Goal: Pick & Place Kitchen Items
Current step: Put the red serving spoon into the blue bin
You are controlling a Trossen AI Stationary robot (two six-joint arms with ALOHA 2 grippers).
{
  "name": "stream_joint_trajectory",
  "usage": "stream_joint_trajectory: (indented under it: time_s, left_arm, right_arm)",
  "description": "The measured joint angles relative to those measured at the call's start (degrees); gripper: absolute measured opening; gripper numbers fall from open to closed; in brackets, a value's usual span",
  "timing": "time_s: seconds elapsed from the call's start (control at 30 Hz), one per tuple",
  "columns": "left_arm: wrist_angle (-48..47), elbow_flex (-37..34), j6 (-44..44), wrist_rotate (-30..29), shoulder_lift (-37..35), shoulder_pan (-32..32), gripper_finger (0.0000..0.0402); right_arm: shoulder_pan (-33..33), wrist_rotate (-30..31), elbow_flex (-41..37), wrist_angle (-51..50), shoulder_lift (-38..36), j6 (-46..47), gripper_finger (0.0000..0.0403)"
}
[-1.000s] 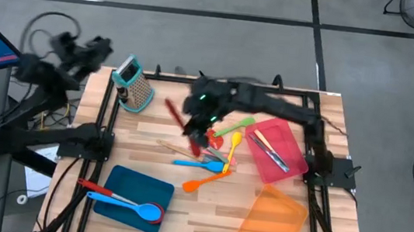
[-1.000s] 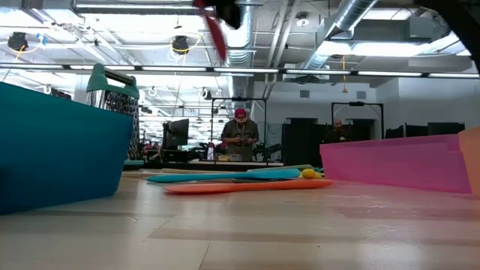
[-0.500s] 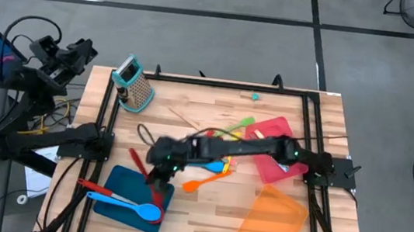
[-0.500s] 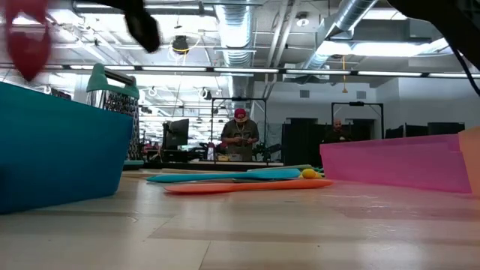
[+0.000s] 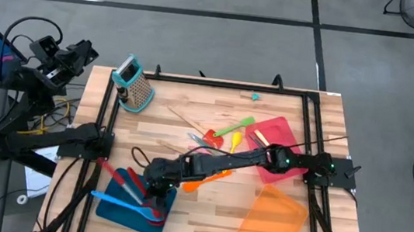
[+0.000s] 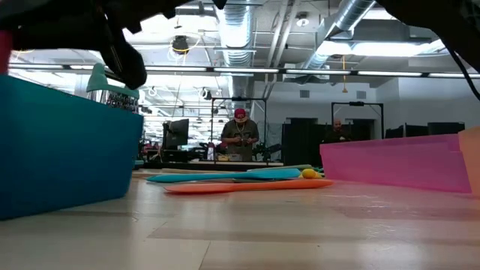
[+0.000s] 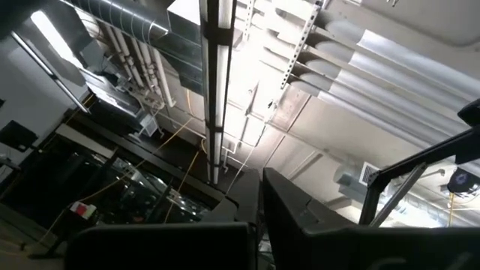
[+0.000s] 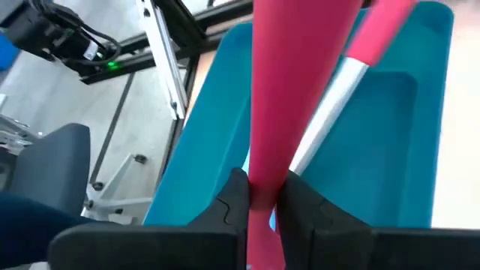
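Kitchen utensils lie in two groups on a wooden table (image 5: pixel 216 105), described here relative to the blue tray (image 5: pixel 120 204) at the table's front left corner. A red utensil (image 5: pixel 116 176) is pinched between the fingers of the right gripper (image 5: pixel 152 197), which hangs just over the blue tray, with the right arm stretched across the table from the far side. In the right wrist view the red handle (image 8: pixel 289 97) runs up from between the two dark fingers (image 8: pixel 229 202), directly above the tray's floor (image 8: pixel 375 150). A light blue spoon (image 5: pixel 123 202) and another red utensil with a metal shaft lie inside the blue tray. Well to the right of the tray, near the table's middle, sits a loose pile: an orange spatula (image 5: pixel 203 180), a yellow spoon (image 5: pixel 235 140), a green utensil (image 5: pixel 235 125). To the right of the pile are a red tray (image 5: pixel 279 136) and an orange tray (image 5: pixel 269 224). A metal box grater (image 5: pixel 134 84) stands well behind the blue tray. The left gripper (image 5: pixel 74 50) is raised off the table's left edge, fingers pressed together, pointing at the ceiling.
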Motion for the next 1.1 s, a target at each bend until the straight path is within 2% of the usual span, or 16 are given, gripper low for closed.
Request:
stream_joint_trajectory:
  time_s: [0.3, 0.43, 0.7, 1.1]
  left_arm:
    - [0.0, 0.0, 0.0, -0.1, 0.2, 0.0, 0.0001]
    - [-0.1, 0.0, 0.7, -1.1, 0.2, 0.0, 0.0001]
    - [-0.1, 0.0, 1.0, -1.4, 0.2, 0.0, 0.0001]
    - [-0.1, 0.0, 1.1, -1.4, 0.4, 0.0, 0.0001]
  right_arm:
    - [-1.3, -0.3, 0.0, -0.4, 0.0, -0.8, 0.0043]
    - [-1.8, -1.5, 0.0, -2.5, 0.0, 0.3, 0.003]
    - [-2.4, -1.5, 0.9, -7.5, -1.3, -0.4, 0.0029]
    - [-2.6, -1.5, 1.0, -8.1, -1.7, -0.3, 0.0029]
